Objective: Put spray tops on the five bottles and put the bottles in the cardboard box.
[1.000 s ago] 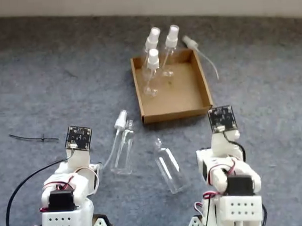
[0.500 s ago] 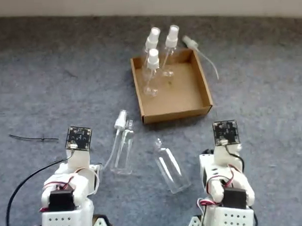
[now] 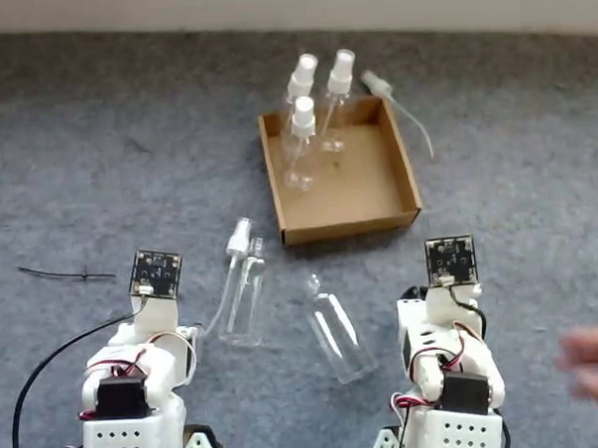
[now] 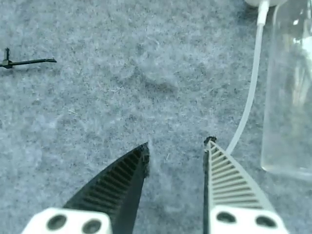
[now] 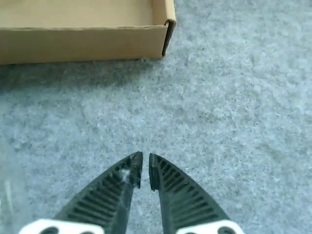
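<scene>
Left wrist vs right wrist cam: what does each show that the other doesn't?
Left wrist: a black tie and a spray tube. Right wrist: a corner of the box. Both: carpet and a clear bottle at the edge, probably a different one in each.

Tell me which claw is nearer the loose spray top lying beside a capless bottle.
Left. The left claw sits with one fingertip close beside the spray top's tube, next to the bottle. The right claw is farther off, facing the cardboard box corner.
</scene>
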You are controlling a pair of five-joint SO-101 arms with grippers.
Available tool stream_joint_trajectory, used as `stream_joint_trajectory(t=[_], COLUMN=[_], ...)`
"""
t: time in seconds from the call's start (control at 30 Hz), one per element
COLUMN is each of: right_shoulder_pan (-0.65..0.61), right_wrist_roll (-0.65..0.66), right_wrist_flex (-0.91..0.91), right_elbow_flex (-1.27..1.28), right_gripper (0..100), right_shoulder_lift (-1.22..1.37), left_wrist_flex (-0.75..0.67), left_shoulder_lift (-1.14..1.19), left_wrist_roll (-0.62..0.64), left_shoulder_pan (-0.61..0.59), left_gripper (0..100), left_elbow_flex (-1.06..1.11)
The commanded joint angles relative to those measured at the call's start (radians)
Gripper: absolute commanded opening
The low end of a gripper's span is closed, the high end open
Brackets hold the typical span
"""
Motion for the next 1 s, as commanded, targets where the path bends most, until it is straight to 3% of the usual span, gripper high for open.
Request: stream_joint_trajectory(t=[0.0,0.17,0.97], right_shoulder_pan=[0.005,0.005,0.005], right_wrist_roll=[0.008,0.008,0.008], right_wrist_flex=[-0.004,0.189,0.183], right_elbow_flex=[0.137,0.137,0.137], right_gripper=[0.4,0.4,0.4], right_shoulder_lift=[0.002,0.001,-0.005], left_wrist_flex=[0.005,0.005,0.005], left_shoulder_lift=[-0.010,-0.010,-0.010], left_wrist_roll=[0.012,0.012,0.012], left_shoulder_pan=[0.021,0.021,0.021], left_gripper=[18,18,18], left_elbow_flex=[0.019,0.019,0.019])
